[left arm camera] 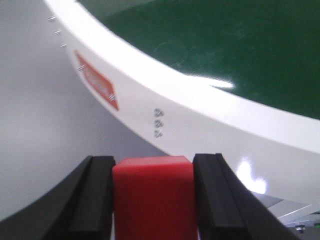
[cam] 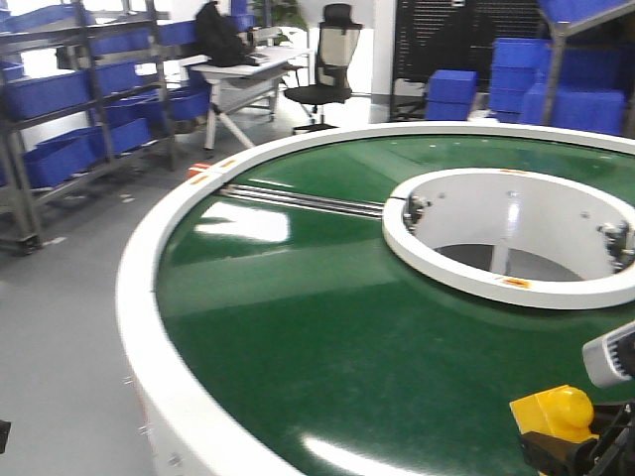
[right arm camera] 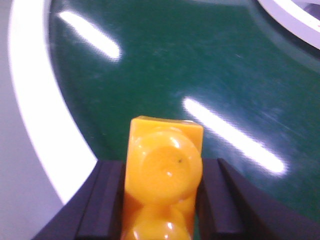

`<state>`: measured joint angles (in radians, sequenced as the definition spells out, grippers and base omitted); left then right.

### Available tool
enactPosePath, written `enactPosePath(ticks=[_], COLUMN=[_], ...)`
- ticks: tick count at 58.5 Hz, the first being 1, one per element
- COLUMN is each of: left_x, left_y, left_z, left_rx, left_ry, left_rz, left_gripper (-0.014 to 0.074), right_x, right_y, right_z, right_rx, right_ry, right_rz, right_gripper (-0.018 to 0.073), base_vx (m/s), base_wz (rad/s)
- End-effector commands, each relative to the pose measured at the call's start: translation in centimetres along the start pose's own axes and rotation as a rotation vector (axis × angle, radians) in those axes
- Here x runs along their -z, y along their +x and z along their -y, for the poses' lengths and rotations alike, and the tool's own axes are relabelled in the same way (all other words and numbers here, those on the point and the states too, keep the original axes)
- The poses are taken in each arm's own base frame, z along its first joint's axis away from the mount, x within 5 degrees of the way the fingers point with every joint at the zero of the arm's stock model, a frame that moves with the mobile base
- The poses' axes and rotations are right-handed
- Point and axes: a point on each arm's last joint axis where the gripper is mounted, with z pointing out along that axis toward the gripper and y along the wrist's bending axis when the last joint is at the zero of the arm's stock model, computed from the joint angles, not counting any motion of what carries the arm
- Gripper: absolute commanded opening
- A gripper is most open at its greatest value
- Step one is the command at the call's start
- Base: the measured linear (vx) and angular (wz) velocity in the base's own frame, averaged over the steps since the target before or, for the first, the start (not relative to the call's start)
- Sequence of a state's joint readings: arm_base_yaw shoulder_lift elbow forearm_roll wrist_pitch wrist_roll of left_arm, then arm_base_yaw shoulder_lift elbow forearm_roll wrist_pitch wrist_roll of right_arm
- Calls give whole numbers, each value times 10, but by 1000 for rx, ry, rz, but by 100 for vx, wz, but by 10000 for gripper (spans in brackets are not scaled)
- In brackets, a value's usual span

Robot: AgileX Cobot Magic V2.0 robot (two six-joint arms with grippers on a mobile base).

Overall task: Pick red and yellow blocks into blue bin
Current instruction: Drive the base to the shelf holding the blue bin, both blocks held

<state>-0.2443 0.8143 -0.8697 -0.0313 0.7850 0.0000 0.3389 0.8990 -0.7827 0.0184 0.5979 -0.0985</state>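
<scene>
A plain red cube (left arm camera: 152, 197) sits between the black fingers of my left gripper (left arm camera: 154, 163), which is shut on it. It hangs over grey floor just outside the table's white rim (left arm camera: 200, 120). My right gripper (right arm camera: 162, 166) is shut on the yellow studded brick (right arm camera: 165, 170), held above the green table top (right arm camera: 200, 75) near its edge. In the front view the yellow brick (cam: 556, 412) shows at the bottom right, in the right gripper (cam: 571, 451). The blue bin is out of view.
The round green table (cam: 298, 327) has a white outer rim (cam: 149, 288) and a raised white inner ring (cam: 496, 273). Metal shelves with blue crates (cam: 69, 109) stand at the left. Stacked blue crates (cam: 526, 79), a desk and an office chair (cam: 327, 69) stand behind.
</scene>
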Motion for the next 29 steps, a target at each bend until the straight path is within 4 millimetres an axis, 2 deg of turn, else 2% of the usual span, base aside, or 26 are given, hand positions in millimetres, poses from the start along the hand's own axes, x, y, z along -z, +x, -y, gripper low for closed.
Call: enactPosePath(ticks=[1, 29], left_x=[7, 7], left_y=[-12, -12], left_z=[2, 2], left_rx=[2, 2], left_ry=[11, 11], left_rz=[95, 95], left_gripper=[240, 240], right_x=[9, 9], right_y=[-15, -15], right_z=[1, 1], right_rx=[14, 14], right_ry=[14, 14], right_rz=[119, 119], right_gripper=[255, 255], base_vx=[-7, -12], base_wz=[42, 59])
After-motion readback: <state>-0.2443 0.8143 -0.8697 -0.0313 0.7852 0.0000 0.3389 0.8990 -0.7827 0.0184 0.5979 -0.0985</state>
